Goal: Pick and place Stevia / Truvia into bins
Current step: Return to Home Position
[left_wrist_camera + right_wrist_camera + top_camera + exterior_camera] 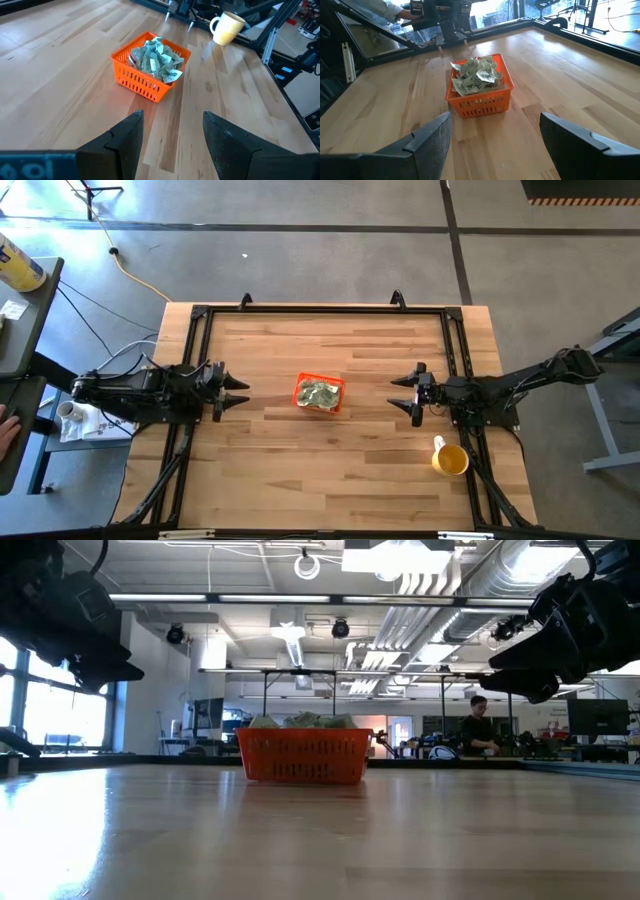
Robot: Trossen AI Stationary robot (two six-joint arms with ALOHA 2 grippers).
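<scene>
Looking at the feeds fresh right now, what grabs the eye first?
The orange bin at the centre of the table, heaped with pale green Stevia packets. The left gripper and right gripper flank it, both open, empty and raised above the tabletop. A yellow cup stands near the right arm's base.

Bright, even overhead light. Low view: ceiling lamps (385, 558) blown out, pale sheen streaking the wooden surface (300, 830). Window (60, 710) glares white, and the arm (70, 610) in front of it reads as a flat black silhouette. Shadow beside the orange basket (480, 102) soft and short.
</scene>
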